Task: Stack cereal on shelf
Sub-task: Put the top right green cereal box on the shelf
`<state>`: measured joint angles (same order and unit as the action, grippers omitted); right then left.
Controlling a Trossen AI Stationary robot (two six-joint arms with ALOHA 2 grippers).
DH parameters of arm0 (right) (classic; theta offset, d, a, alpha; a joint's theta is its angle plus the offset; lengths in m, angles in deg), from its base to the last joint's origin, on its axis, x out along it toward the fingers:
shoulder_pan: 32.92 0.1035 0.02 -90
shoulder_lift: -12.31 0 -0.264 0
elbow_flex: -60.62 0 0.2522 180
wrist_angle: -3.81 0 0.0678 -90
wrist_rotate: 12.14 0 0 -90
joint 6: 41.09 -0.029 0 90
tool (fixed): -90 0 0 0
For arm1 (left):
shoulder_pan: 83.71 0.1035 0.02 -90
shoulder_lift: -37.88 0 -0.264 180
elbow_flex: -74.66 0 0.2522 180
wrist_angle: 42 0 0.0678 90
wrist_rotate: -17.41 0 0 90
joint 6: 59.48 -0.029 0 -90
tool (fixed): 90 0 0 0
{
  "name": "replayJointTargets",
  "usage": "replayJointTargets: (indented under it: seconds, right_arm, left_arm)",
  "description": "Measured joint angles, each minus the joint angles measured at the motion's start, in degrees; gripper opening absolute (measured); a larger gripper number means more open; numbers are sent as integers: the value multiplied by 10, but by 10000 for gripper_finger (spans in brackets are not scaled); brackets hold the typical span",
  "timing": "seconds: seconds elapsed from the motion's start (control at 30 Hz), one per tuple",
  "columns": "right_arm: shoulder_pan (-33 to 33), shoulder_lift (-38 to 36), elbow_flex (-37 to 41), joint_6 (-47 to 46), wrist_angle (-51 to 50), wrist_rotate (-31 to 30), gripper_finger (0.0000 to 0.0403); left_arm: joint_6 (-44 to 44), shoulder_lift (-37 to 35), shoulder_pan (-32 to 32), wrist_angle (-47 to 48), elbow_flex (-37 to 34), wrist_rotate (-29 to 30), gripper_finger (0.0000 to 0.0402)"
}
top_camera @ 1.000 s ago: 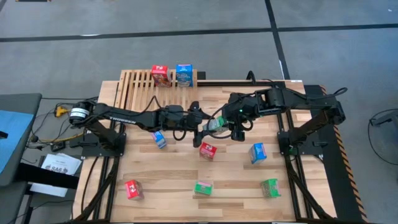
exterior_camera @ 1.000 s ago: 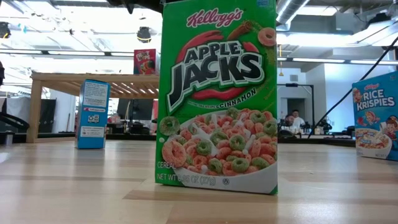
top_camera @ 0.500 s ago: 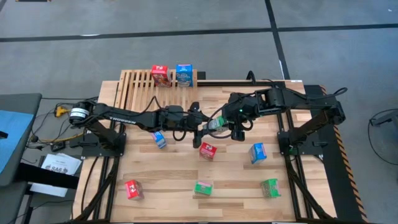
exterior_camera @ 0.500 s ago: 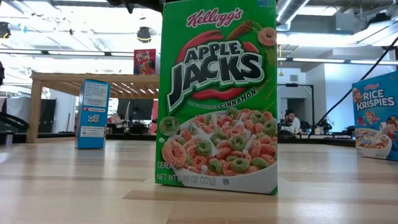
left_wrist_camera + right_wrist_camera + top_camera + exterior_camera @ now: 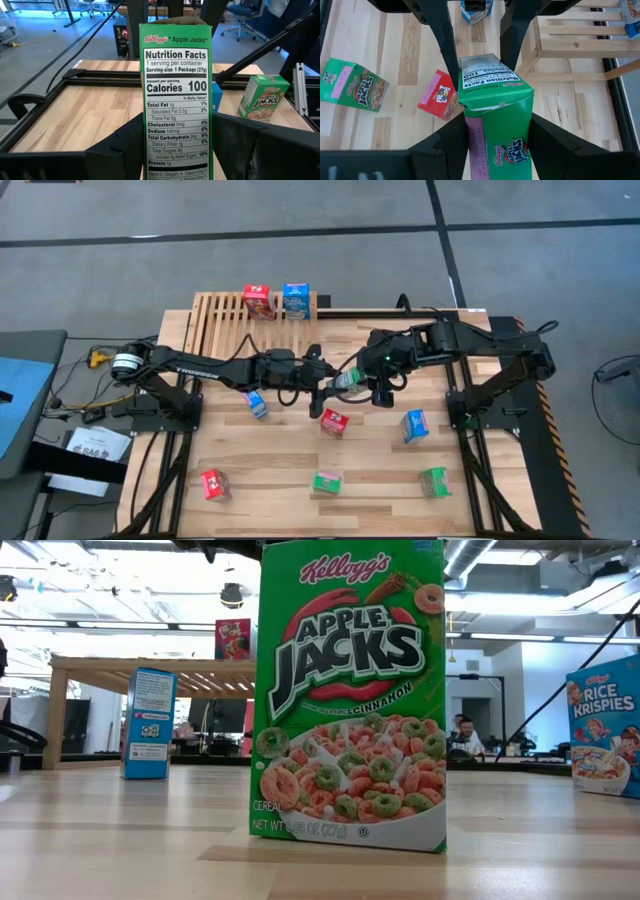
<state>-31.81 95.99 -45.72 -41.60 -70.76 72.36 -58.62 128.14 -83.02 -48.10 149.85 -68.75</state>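
Note:
A small green cereal box point(image 5: 347, 383) hangs above the table's middle between my two grippers. My left gripper point(image 5: 328, 386) reaches it from the left and my right gripper point(image 5: 366, 386) from the right; both are shut on it. The light wooden slatted shelf point(image 5: 228, 322) stands at the far left of the table. A red box point(image 5: 258, 301) and a blue box point(image 5: 296, 300) stand on its far right part. Several more boxes stand on the planks, one of them a green box point(image 5: 350, 700) right before the low camera. My left gripper point(image 5: 177, 150) pinches the green box between its two fingers, which lie on the two faces beside the nutrition panel point(image 5: 176, 115). It comes level from the table's left. The box is lifted clear of the table. My right gripper point(image 5: 497, 145) pinches the other end of the same box between its two fingers, beside the green printed face point(image 5: 512, 142). It comes from the table's right, slanting down. The left arm's fingers point(image 5: 447, 45) close on the far end, by the nutrition panel.
On the planks stand a blue box point(image 5: 257, 403), a red box point(image 5: 334, 421) just below the held one, a blue box point(image 5: 414, 424), and near the front edge a red box point(image 5: 214, 484) and two green boxes point(image 5: 326, 480) point(image 5: 434, 481). People sit in the room behind.

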Motion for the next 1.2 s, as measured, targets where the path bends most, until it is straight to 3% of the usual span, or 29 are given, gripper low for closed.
replayJointTargets:
  seconds: [0.63, 0.97, 1.2]
  right_arm:
    - [6, 0, 0, 1, -1, -7, 237]
    - [11, 0, 0, 5, -5, -9, 285]
    - [8, -14, -1, -10, -30, -7, 292]
  left_arm:
    - [0, -1, 0, 10, 0, -2, 178]
    - [-3, -1, 0, 21, 0, -1, 178]
    - [-2, -59, 6, 120, 0, 0, 178]
